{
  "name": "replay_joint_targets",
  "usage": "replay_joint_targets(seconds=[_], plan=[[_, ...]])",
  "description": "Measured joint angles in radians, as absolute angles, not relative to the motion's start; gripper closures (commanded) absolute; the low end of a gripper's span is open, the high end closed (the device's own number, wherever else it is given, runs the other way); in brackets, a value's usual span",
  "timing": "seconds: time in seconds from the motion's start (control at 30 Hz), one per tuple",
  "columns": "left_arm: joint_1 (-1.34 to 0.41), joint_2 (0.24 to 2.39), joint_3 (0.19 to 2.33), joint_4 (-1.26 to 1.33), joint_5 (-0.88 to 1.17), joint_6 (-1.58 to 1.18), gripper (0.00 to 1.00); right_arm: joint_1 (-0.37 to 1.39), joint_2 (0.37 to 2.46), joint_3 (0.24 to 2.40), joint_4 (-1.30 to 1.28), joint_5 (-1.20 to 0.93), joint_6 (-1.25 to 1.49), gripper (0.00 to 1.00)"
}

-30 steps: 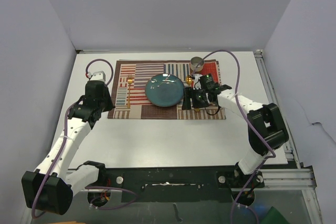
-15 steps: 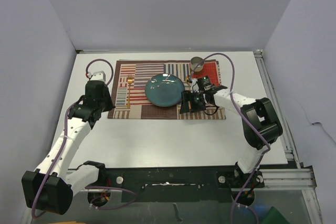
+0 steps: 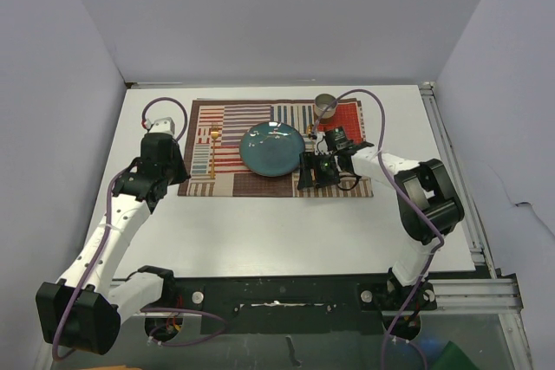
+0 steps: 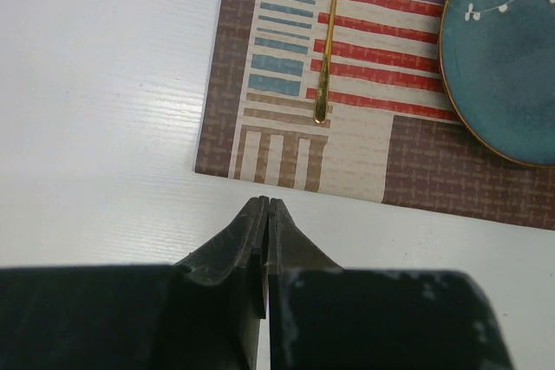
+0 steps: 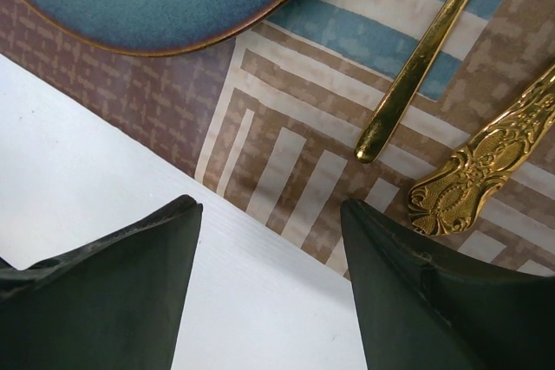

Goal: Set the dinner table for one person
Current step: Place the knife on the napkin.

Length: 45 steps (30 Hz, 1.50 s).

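Note:
The white dinner table [image 3: 277, 223] carries a striped placemat [image 3: 227, 181] with a teal plate [image 3: 272, 148] in its middle. A gold utensil [image 3: 213, 143] lies left of the plate; its handle shows in the left wrist view [image 4: 323, 67]. Two gold utensils lie right of the plate: a plain handle [image 5: 416, 67] and an ornate handle [image 5: 486, 166]. A metal cup [image 3: 325, 104] stands at the mat's back right. My right gripper [image 3: 314, 174] is open and empty over the mat's near edge [image 5: 270, 214]. My left gripper [image 4: 265, 205] is shut and empty, off the mat's near left corner.
Grey walls enclose the table at the back and sides. An aluminium rail [image 3: 451, 158] runs along the right edge. The arm bases sit on the black bar [image 3: 277, 292] at the near edge. Bare white tabletop [image 4: 95, 84] lies left of the placemat.
My right gripper has come down slightly over the mat's near edge beside the plate, still open. The left arm has not moved.

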<state>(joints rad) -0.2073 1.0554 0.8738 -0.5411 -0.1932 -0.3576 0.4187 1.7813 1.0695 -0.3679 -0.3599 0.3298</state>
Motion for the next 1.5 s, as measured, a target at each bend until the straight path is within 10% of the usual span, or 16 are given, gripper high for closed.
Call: replay_joint_targets(seconds=[1.5], plan=[[-0.207, 1.055, 0.874, -0.541, -0.181, -0.358, 1.0, 0.4, 1.81, 1.104, -0.413, -0.326, 0.291, 0.34]])
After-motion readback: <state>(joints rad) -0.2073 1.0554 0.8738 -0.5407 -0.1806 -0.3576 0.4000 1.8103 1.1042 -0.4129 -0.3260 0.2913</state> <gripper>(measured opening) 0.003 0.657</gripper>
